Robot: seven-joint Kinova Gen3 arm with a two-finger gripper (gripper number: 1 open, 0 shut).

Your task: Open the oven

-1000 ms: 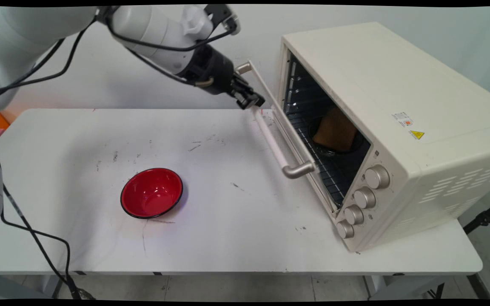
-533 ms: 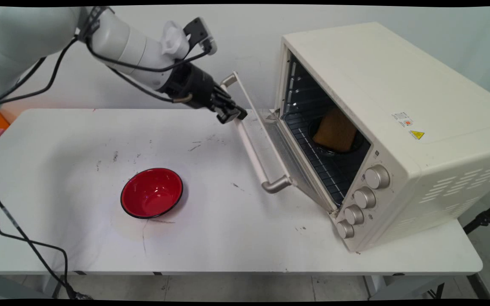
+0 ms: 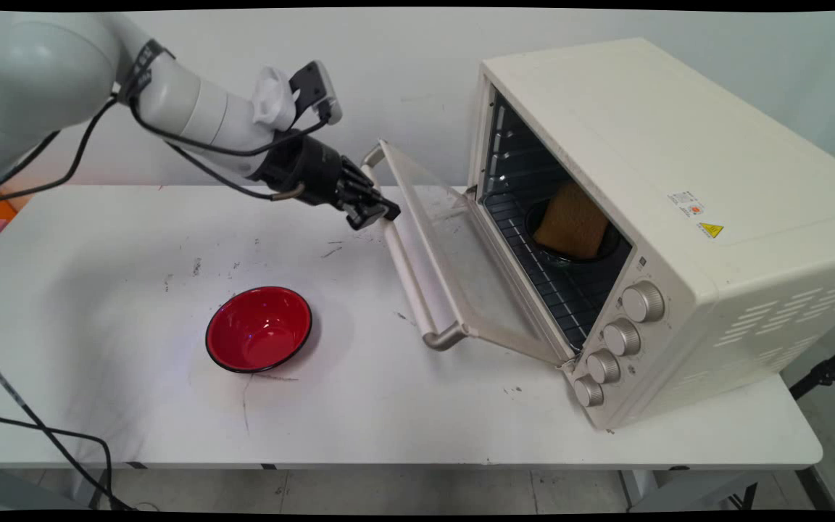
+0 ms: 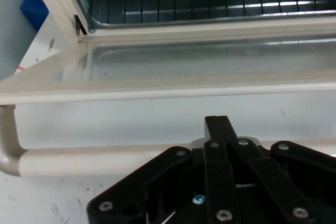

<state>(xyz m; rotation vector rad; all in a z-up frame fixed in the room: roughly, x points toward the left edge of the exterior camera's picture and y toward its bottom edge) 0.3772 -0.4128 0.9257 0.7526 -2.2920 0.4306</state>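
Note:
My black gripper (image 3: 376, 212) is shut on the far end of the cream bar handle (image 3: 412, 279) of the toaster oven's glass door (image 3: 461, 268). The door hangs about half open, tilted down toward the table. In the hand view the handle (image 4: 94, 162) runs across the gripper (image 4: 218, 142), with one finger (image 4: 216, 127) hooked over it. Behind it lie the door glass (image 4: 210, 59) and the wire rack (image 4: 157, 3). Inside the cream oven (image 3: 678, 181), a brown slab (image 3: 571, 221) sits in a dark bowl on the rack.
A red bowl (image 3: 258, 328) with a black rim stands upright and empty on the white table (image 3: 388, 413), left of the door. Four metal knobs (image 3: 620, 337) line the oven's front right. The oven takes up the table's right half.
My gripper has moved left and down with the handle in it, and the oven door has swung further down, to about half open.

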